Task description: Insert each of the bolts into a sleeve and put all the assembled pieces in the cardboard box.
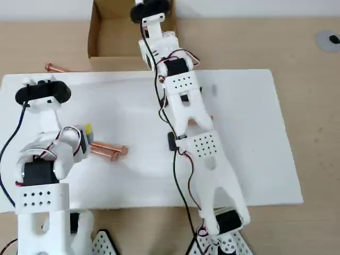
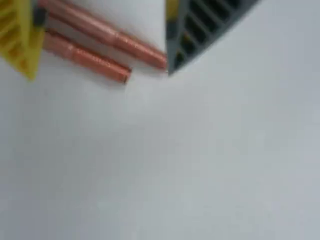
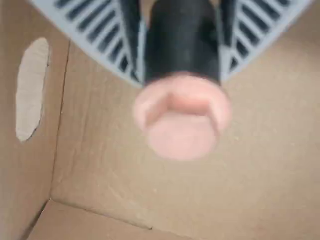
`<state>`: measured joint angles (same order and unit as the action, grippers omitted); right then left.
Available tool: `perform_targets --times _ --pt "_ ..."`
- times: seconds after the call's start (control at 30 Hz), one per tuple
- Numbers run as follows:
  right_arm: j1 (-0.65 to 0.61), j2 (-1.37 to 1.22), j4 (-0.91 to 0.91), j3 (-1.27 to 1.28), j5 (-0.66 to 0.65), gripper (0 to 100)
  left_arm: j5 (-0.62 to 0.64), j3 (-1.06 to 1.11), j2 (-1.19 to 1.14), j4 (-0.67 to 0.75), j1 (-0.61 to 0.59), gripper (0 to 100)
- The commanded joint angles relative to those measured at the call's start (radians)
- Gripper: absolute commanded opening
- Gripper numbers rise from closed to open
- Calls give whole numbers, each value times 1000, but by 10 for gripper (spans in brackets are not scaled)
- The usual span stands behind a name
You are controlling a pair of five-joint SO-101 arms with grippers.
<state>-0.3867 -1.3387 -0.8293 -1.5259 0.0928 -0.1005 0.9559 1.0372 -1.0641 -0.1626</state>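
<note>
**Bolt (image 3: 182,117) in sleeve (image 3: 182,40), held over the cardboard box (image 1: 94,37)**

Clamped in the right gripper (image 3: 180,75) above the box's brown corrugated floor: 1 smooth black cylindrical sleeve, rounded pale-copper bolt head protruding from its end. Seemingly clear of the cardboard, though too blurred to be sure. Right arm stretched long across the white board (image 1: 239,133) to the open-topped box. On that board, 2 slender copper bolts (image 1: 109,150) side by side, almost touching. Low over them, the left gripper (image 2: 100,72), spread wide and grasping nothing: yellow finger (image 2: 17,45) on 1 side, dark ribbed finger (image 2: 200,25) on the other. 1 stray bolt (image 1: 56,68) on the wooden table (image 1: 308,106), just beside the box.
</note>
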Motion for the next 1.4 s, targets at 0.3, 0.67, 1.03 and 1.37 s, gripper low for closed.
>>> perform_targets --times 0.3,0.67,1.03,1.37 --pt "-15 59 -150 -143 -9 210 121 12 8 71 -8 186" --pt "-10 323 -463 -142 -8 210 98 -160 1 -213 -8 186" --pt "-1 676 -905 -142 -5 210 86 -6 8 -224 -8 182" --pt "39 1038 -959 -99 -8 20 81 -5 76 -120 -8 119"
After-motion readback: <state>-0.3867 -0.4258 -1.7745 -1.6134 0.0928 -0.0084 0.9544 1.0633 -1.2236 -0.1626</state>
